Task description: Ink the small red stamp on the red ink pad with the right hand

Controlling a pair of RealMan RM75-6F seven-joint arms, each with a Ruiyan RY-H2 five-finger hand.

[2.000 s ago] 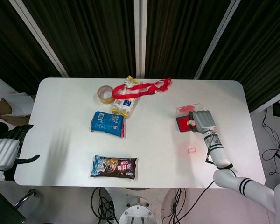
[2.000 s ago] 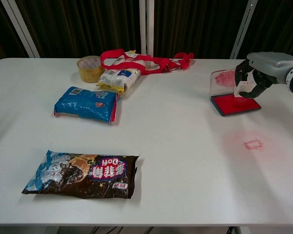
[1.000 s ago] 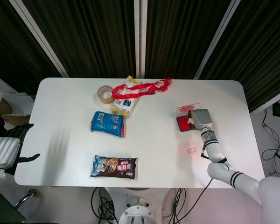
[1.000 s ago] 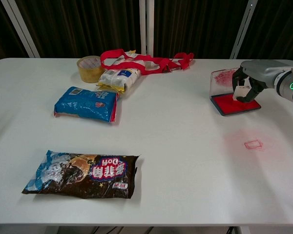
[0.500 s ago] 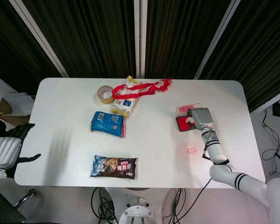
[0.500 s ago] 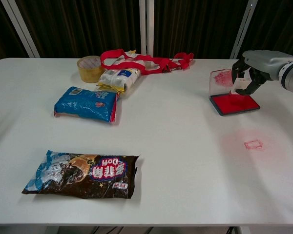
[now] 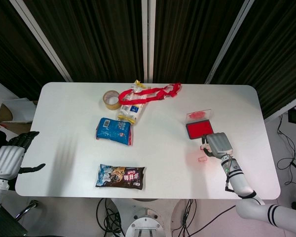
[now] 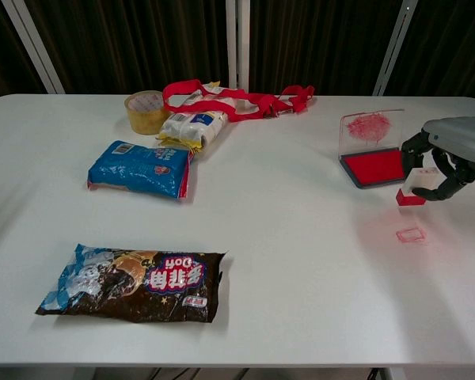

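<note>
Near the tabletop's right edge, the right hand (image 8: 450, 158) pinched the small red stamp (image 8: 412, 192) just beside the open red ink pad (image 8: 374, 165), while the left hand (image 7: 10, 157) hung open-fingered off the left edge.

Glossy plastic snack bags (image 8: 132, 282) lie on a smooth matt white table (image 8: 285, 261).
</note>
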